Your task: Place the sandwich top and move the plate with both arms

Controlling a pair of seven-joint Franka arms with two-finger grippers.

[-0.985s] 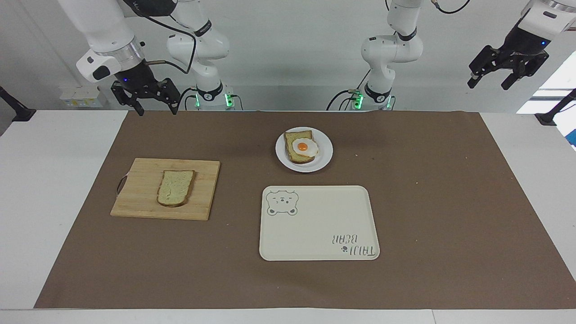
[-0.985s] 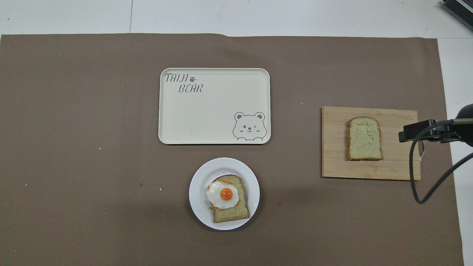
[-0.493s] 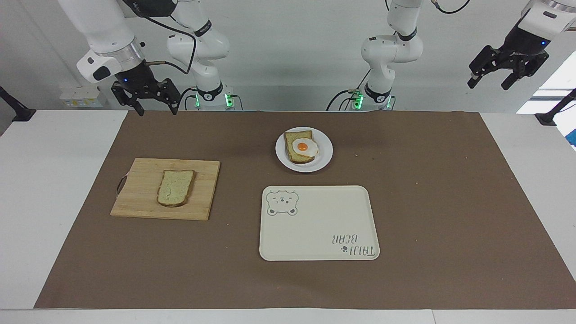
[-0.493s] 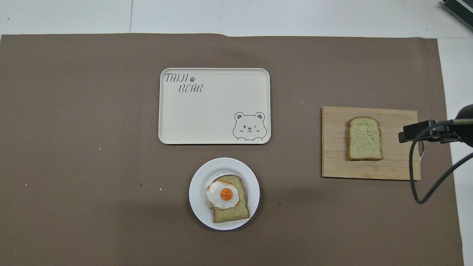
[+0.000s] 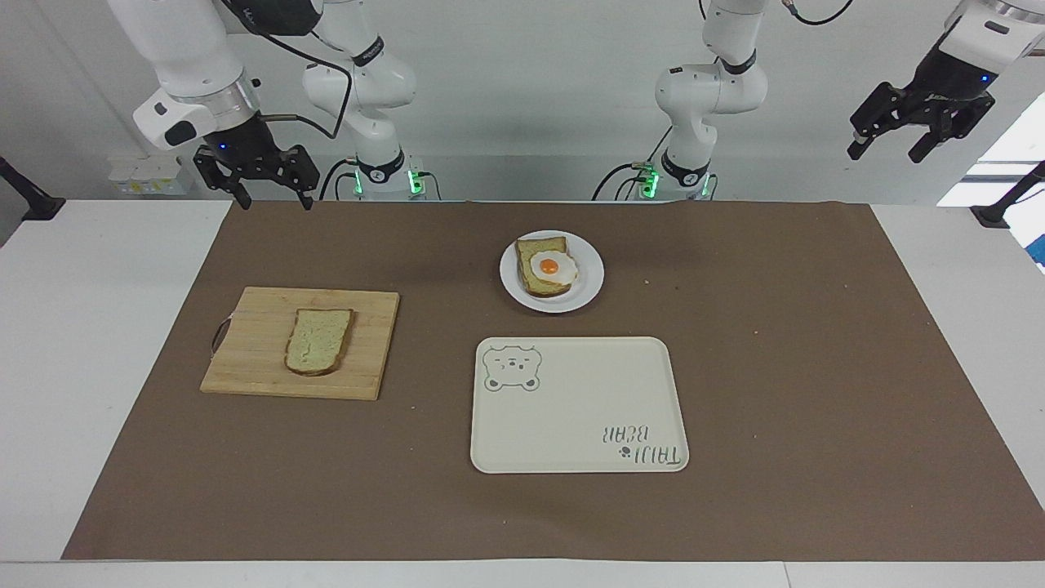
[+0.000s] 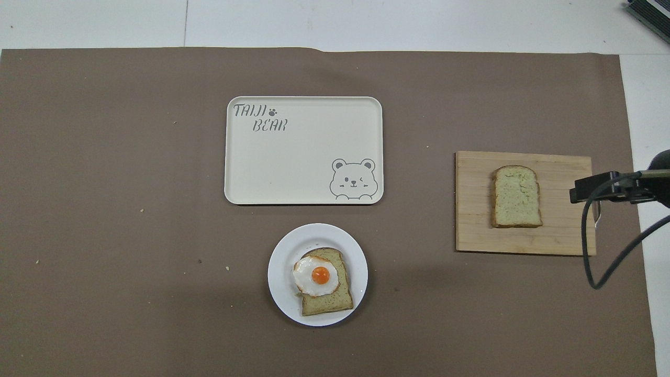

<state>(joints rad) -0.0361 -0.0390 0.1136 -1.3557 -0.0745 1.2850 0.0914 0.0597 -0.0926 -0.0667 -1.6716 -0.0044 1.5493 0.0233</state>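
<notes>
Brown paper bears sandwich top (image 5: 318, 340) on board (image 5: 359, 359), tray (image 5: 571, 449); both hands gape empty.

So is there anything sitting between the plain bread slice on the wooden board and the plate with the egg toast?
Nothing: between the sandwich top and the plate only bare brown table cover shows, clearest in the overhead view.

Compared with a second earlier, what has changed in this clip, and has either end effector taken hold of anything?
Only the right end effector moved: open and empty, it slid slightly toward its own end of the table, up above the mat's edge. The left end effector hangs open and raised, unchanged. The sandwich top on the cutting board, the plate and the tray stayed put.
</notes>
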